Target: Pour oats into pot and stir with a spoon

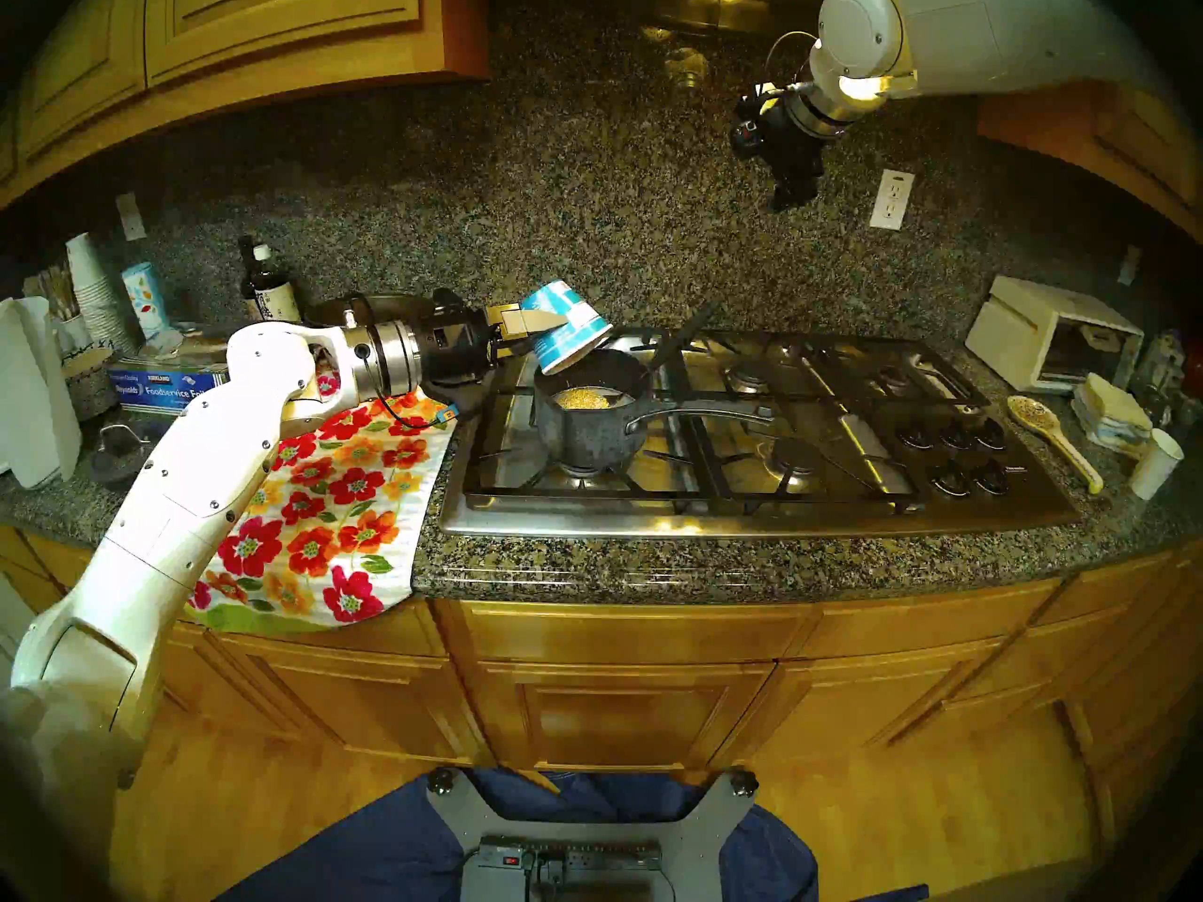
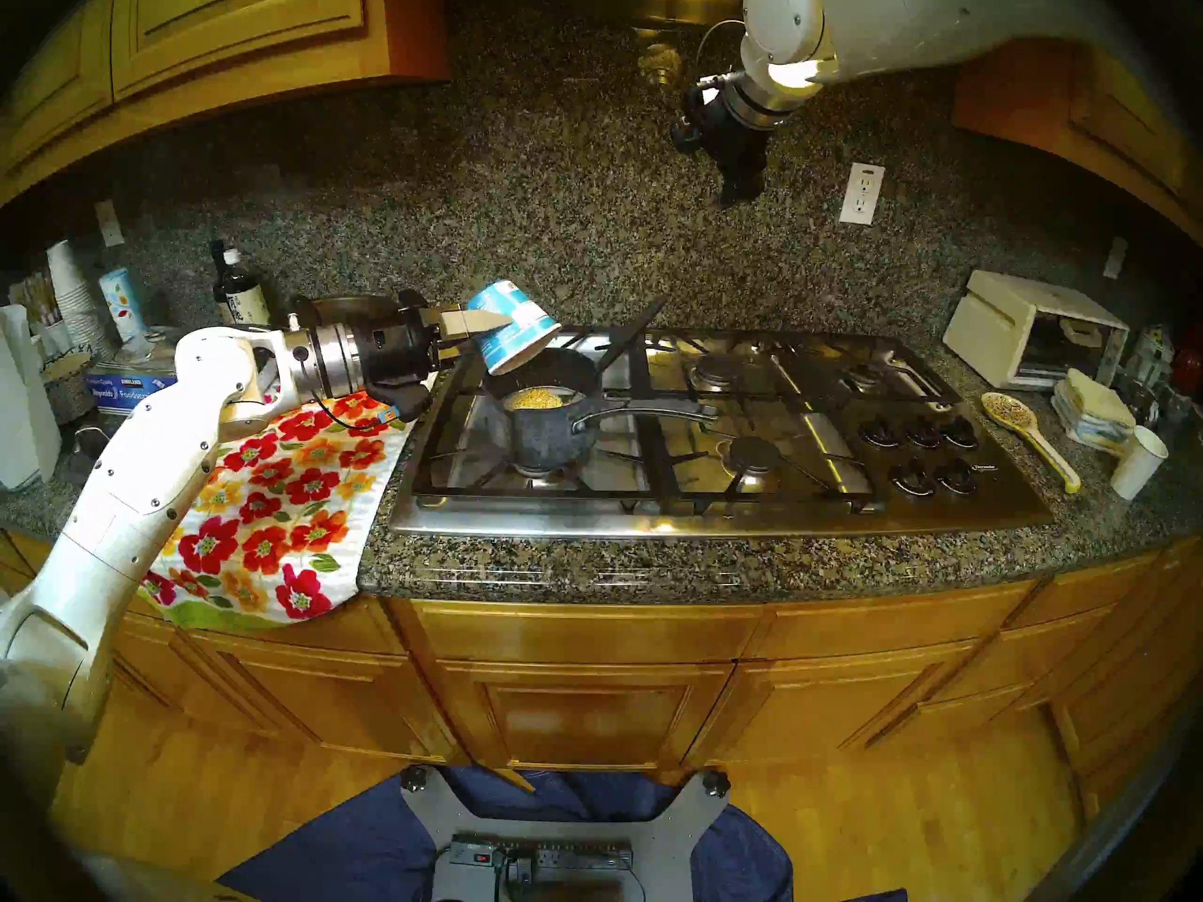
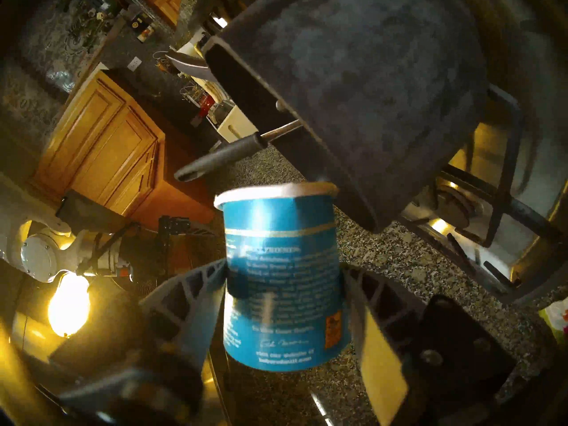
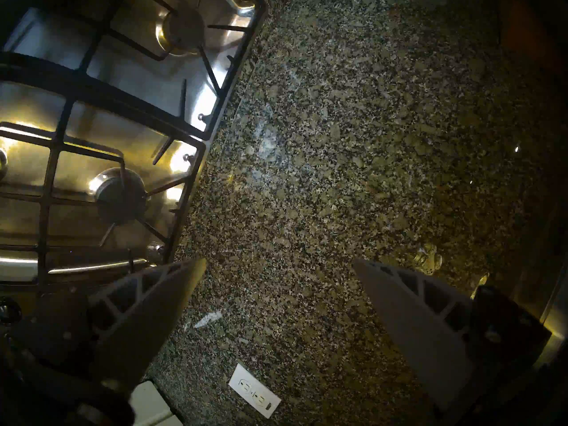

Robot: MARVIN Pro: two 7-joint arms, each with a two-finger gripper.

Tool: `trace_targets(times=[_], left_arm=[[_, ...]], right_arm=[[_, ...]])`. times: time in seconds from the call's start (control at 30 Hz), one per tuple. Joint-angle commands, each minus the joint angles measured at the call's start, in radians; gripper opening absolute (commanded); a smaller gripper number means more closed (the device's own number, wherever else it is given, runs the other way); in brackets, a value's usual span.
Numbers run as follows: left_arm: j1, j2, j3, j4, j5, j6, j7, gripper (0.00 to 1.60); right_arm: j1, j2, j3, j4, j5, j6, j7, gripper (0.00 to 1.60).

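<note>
Because the left gripper (image 1: 530, 324) clamps the blue cup (image 1: 565, 324) mouth-down over the pot (image 1: 589, 412), oats (image 1: 581, 398) land inside — right gripper (image 4: 276, 296), jaws apart, hangs high to the right of the pot.

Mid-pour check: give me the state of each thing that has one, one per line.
left gripper: shut on the blue cup
blue cup: tipped mouth-down over the pot
pot: upright on the front-left burner
oats: piled in the pot
spoon: leaning in the pot
right gripper: open, empty, raised
</note>
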State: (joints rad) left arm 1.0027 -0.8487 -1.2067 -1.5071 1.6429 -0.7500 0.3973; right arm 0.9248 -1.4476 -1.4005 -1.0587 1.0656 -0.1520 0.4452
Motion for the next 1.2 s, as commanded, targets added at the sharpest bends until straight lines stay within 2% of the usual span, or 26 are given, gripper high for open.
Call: trace_targets(times=[0.0,0.13,0.17,0.3,0.33,0.37,0.5,0.7,0.87,1.17], left_arm=[[-0.042,0.002,-0.012,0.003,0.055,0.065,0.090,0.73],[-0.044,-0.010,-0.017,0.021,0.052,0.061,0.115,0.73],[-0.045,-0.007,-0.014,0.020,0.072,0.074,0.126,0.73],[-0.040,-0.021,-0.028,0.030,0.038,0.051,0.126,0.73],[-0.028,-0.034,-0.046,0.032,-0.024,0.006,0.091,0.73],[-0.026,-0.030,-0.044,0.025,-0.008,0.019,0.098,0.74],[-0.005,-0.066,-0.082,0.042,-0.133,-0.056,0.055,0.76],[0.019,-0.073,-0.126,0.026,-0.262,-0.122,-0.016,0.71],[0.042,-0.074,-0.160,0.004,-0.366,-0.154,-0.081,0.69],[0.120,-0.057,-0.217,-0.038,-0.547,-0.163,-0.213,0.71]], right_arm=[[0.037,0.003,0.003,0.031,0.000,0.007,-0.011,1.60],[0.037,0.003,0.003,0.031,0.000,0.008,-0.011,1.60],[0.037,0.003,0.003,0.031,0.000,0.008,-0.011,1.60],[0.037,0.003,0.003,0.031,0.000,0.008,-0.010,1.60],[0.037,0.003,0.004,0.031,-0.001,0.008,-0.010,1.60],[0.037,0.003,0.004,0.031,-0.001,0.008,-0.010,1.60],[0.037,0.004,0.004,0.030,-0.001,0.007,-0.010,1.60],[0.037,0.004,0.005,0.030,-0.002,0.007,-0.009,1.60],[0.037,0.004,0.005,0.030,-0.002,0.007,-0.009,1.60],[0.037,0.005,0.006,0.030,-0.003,0.007,-0.008,1.60]])
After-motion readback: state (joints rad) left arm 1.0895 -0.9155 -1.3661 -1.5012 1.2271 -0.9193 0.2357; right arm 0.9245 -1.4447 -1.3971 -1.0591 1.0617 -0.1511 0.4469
